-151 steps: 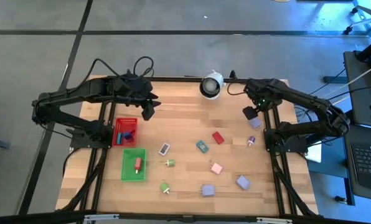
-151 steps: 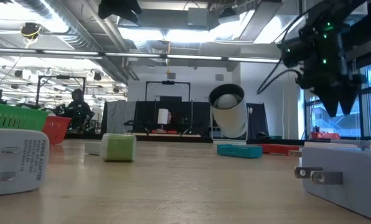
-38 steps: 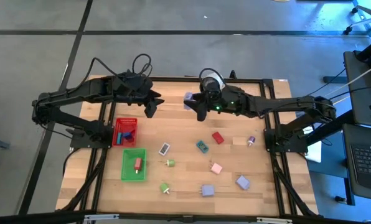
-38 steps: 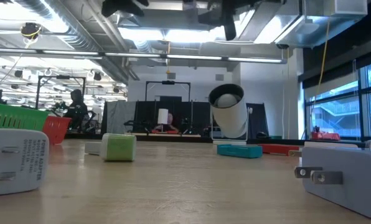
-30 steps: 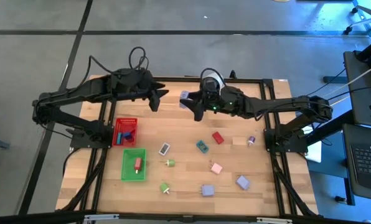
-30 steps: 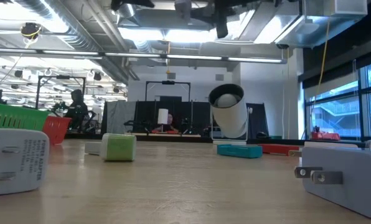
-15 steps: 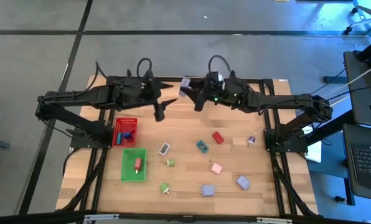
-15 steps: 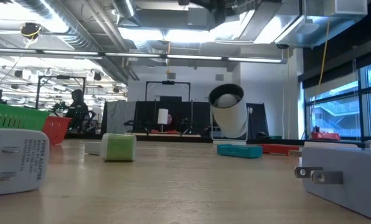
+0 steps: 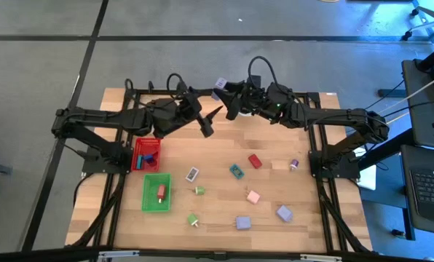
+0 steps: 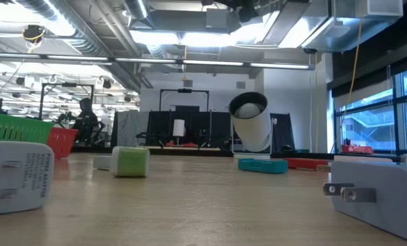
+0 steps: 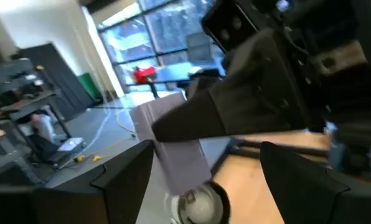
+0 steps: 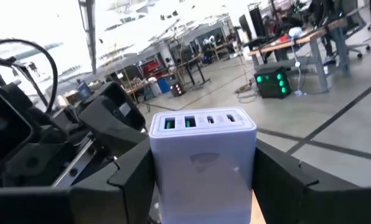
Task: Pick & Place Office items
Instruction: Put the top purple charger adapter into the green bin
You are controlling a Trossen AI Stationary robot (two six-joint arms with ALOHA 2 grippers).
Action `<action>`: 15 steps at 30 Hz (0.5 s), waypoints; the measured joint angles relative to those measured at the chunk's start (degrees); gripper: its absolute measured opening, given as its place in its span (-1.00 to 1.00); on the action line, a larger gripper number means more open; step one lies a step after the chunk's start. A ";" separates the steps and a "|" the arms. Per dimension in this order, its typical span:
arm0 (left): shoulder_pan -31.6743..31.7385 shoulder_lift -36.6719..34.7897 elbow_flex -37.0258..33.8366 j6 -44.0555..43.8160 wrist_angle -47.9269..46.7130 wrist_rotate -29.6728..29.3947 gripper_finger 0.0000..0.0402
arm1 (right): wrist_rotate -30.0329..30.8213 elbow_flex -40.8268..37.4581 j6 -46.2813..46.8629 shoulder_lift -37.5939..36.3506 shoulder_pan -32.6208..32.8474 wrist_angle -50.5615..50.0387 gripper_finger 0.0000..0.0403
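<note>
My right hand [image 12: 203, 186] holds a lavender charger block [image 12: 202, 163] between its two dark fingers [image 12: 132, 180], ports facing up. At ten o'clock, the other arm's black hand [image 12: 108, 121] reaches toward it, near but apart.

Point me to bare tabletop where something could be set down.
Free: the light wooden table between the red mesh tray and the red block, under both raised arms; also the near-left corner below the green mesh tray. Crowded: near-right area around the pink block and lavender blocks.
</note>
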 joint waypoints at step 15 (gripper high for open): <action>0.14 1.15 -0.04 -1.49 1.91 -6.96 0.41 | -5.96 0.03 -2.53 -0.02 0.06 0.33 0.10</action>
